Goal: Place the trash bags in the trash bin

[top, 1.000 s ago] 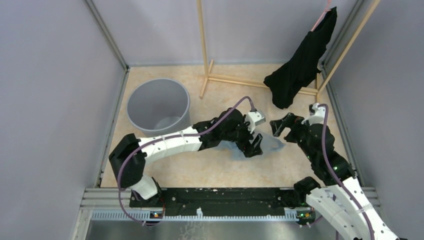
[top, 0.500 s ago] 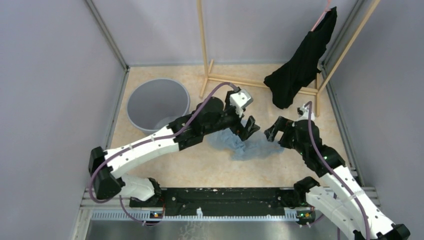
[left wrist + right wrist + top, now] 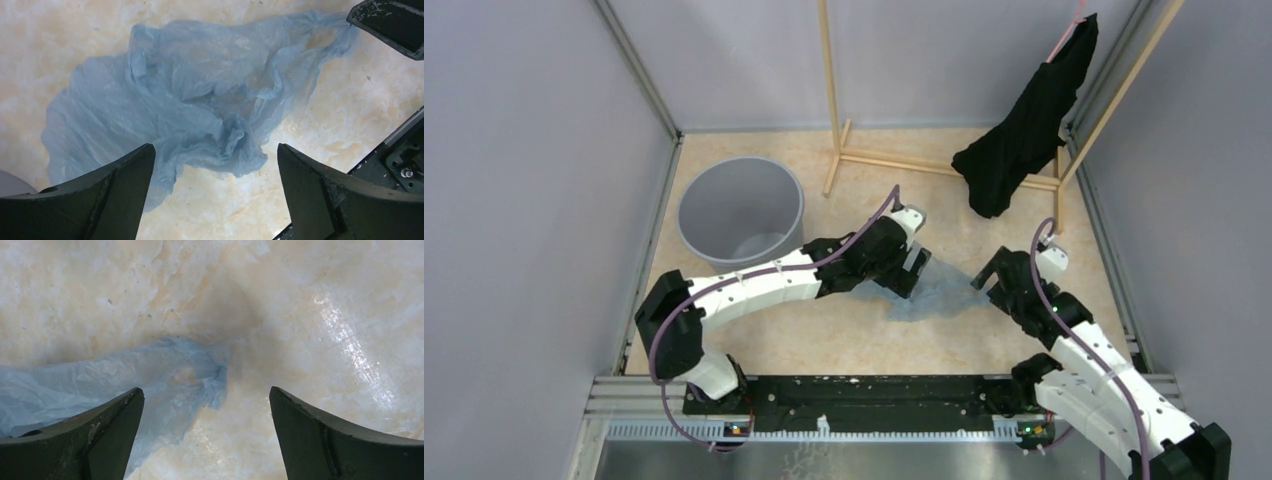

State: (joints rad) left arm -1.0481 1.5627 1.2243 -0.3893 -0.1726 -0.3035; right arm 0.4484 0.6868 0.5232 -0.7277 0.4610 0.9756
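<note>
**Bag on the table, no grip yet**

Look right of centre in the overhead frame for the trash bag (image 3: 939, 290), spread flat and crumpled on the marbled table (image 3: 824, 340). Well apart from the trash bin (image 3: 724, 195), which stands at upper left with no part of the bag in it.

Flanked on two sides: on the left by the left gripper (image 3: 912, 272), poised over the bag's bunched middle, and on the right by the right gripper (image 3: 989, 275), poised at the twisted tip of the film. Both released, fingers spread wide, nothing held. From each wrist, only film and bare table between the fingers.

Judged to be the pickup step: reaching, not grasping.

Next, probably: lower onto a raised fold, pinch film rather than tabletop, lift clear of the bin's rim, then carry toward upper left. Likely to slip or trail over the rim, being so thin.

Farther out, at upper right: a black garment (image 3: 1024, 130) draped on a wooden rack (image 3: 832, 100), no part of this job.
</note>
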